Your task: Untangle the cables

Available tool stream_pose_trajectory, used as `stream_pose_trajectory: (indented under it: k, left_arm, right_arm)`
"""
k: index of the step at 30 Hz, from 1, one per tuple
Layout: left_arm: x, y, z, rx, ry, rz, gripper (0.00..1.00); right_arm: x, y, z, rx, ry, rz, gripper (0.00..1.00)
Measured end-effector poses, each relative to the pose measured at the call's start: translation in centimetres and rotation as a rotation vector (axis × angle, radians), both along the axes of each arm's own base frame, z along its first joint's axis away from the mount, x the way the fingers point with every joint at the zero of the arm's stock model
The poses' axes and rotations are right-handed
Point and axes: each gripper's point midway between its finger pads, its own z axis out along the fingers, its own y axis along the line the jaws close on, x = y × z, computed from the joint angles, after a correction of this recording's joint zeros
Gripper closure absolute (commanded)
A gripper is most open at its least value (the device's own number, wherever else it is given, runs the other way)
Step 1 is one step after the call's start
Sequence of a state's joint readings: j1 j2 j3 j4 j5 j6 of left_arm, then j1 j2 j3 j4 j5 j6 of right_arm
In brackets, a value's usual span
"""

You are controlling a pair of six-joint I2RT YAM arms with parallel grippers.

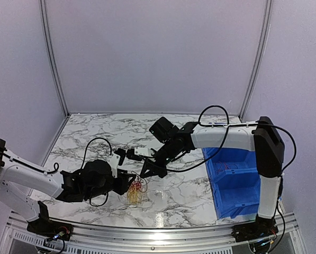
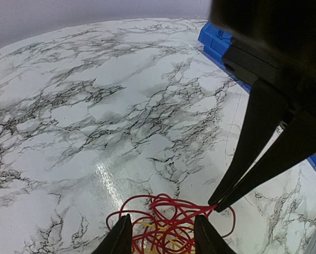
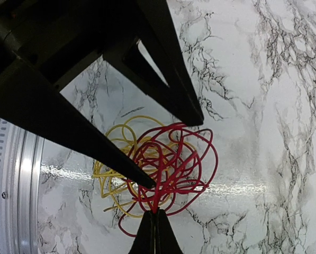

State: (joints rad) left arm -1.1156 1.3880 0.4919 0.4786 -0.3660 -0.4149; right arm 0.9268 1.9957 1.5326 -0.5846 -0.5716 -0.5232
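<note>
Hanging over the marble table (image 1: 94, 138) near its near edge, left of centre, the cables (image 1: 136, 190) form a red-and-yellow tangle. Left gripper (image 2: 164, 239): jaws partly open over the tangle, gripping nothing. Right gripper (image 3: 152, 233): jaws closed, pinching a red strand at the tangle's far-right edge.

Small loose tangle of very thin flexible wires (image 1: 136, 189), hanging over the white marble-pattern tabletop (image 1: 94, 132) close to its near edge. The glossy red wire (image 3: 173, 159) loops round and round in a messy ball on top. The pale yellow wire (image 3: 113, 174) is coiled flatter underneath and pokes out toward the near edge. Both are totally knotted together. A few red loops bunch up, pinched in the closed tips of the right gripper (image 3: 153, 225).
</note>
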Motion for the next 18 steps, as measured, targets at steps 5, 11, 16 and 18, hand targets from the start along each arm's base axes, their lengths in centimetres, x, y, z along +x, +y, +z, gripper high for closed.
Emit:
stream_pose_trajectory:
  k: [5,11,16,18]
  left_arm:
    - [0.7,-0.8,-0.6,0.008,0.011,0.017,0.86]
    - [0.4,-1.3,-0.9,0.001,0.032,-0.003,1.0]
    - [0.1,-1.6,-0.4,-0.023,0.035,-0.021,1.0]
    - [0.1,-1.7,0.1,-0.041,0.032,-0.022,1.0]
  right_arm:
    - [-0.1,-0.5,-0.6,-0.017,0.013,-0.008,1.0]
    - [-0.3,-0.9,-1.7,-0.03,0.023,-0.023,0.75]
    - [-0.2,-1.0,-2.5,-0.032,0.029,-0.043,0.57]
    - [-0.1,-0.9,-2.6,-0.026,0.028,-0.048,0.59]
